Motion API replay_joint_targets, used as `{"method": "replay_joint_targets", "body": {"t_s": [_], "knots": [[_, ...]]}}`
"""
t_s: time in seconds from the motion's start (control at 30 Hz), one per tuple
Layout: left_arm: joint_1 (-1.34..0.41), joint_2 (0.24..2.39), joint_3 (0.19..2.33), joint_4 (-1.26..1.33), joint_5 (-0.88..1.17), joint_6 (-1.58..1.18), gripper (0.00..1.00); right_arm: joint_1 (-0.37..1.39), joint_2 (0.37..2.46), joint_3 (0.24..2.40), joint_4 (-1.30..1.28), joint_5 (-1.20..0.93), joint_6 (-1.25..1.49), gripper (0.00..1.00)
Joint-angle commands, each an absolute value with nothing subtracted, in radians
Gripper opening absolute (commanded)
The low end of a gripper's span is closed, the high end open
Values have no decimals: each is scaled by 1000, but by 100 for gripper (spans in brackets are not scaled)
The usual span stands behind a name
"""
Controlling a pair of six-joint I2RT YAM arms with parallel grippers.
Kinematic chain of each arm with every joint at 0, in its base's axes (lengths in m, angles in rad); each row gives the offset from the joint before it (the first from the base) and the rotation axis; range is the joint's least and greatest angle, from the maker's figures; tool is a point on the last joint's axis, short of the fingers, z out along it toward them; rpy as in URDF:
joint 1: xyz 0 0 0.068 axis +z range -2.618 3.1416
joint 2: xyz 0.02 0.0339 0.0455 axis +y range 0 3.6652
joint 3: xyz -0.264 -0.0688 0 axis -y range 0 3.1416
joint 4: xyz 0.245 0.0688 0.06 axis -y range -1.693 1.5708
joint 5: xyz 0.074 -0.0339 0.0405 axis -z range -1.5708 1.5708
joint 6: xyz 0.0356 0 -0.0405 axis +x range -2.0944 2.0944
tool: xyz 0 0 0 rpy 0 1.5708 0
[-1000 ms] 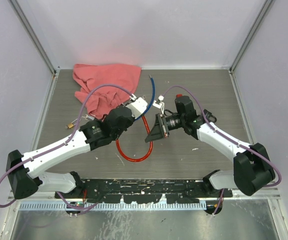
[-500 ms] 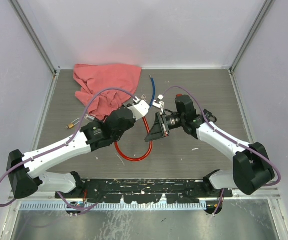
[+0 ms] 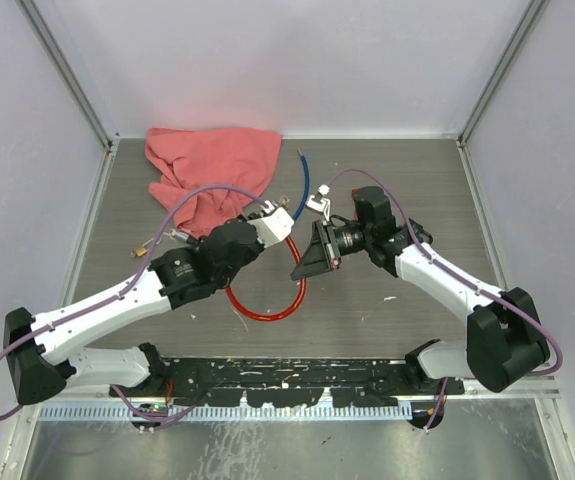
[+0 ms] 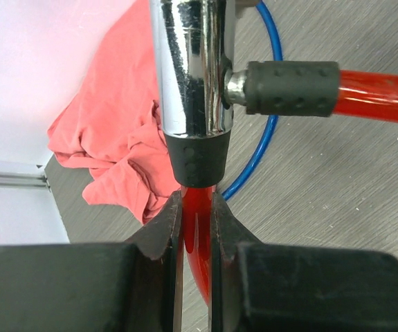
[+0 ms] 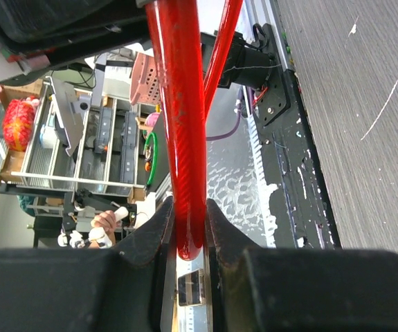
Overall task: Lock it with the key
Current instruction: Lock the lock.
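A red cable lock (image 3: 267, 305) hangs in a loop above the table between both arms. My left gripper (image 3: 267, 232) is shut on the red cable (image 4: 197, 214) just below the chrome lock body (image 4: 190, 69), which it holds up off the table. A black-capped cable end (image 4: 292, 77) enters the body from the right. My right gripper (image 3: 302, 265) is shut on another stretch of the red cable (image 5: 181, 124). A small metal piece that looks like the keys (image 3: 316, 206) is just beyond the left gripper, at the lock body, held by neither.
A crumpled red cloth (image 3: 207, 165) lies at the back left and also shows in the left wrist view (image 4: 115, 138). A thin blue cable (image 3: 307, 182) curves beside it. A small brass piece (image 3: 143, 250) lies at the left. Side walls enclose the table.
My left gripper has moved only slightly with the lock body. The red loop has barely shifted. The right gripper has barely moved.
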State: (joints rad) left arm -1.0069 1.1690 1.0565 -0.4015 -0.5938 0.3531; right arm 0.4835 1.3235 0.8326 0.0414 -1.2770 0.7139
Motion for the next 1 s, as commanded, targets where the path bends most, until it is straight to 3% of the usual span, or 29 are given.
{"method": "replay_joint_targets", "body": {"t_s": [0.0, 0.4, 0.63, 0.97], "knots": [[-1025, 1156, 1043, -433, -536, 403, 0, 468, 1260, 912, 145, -1356, 736, 1], [-1034, 1175, 1058, -428, -485, 421, 0, 467, 1304, 927, 133, -1326, 707, 1], [-1038, 1149, 1066, -431, -429, 401, 0, 467, 1337, 1014, -269, -1234, 107, 1], [-1038, 1176, 1116, -510, -279, 373, 4, 467, 1338, 999, -306, -1132, -270, 1]]}}
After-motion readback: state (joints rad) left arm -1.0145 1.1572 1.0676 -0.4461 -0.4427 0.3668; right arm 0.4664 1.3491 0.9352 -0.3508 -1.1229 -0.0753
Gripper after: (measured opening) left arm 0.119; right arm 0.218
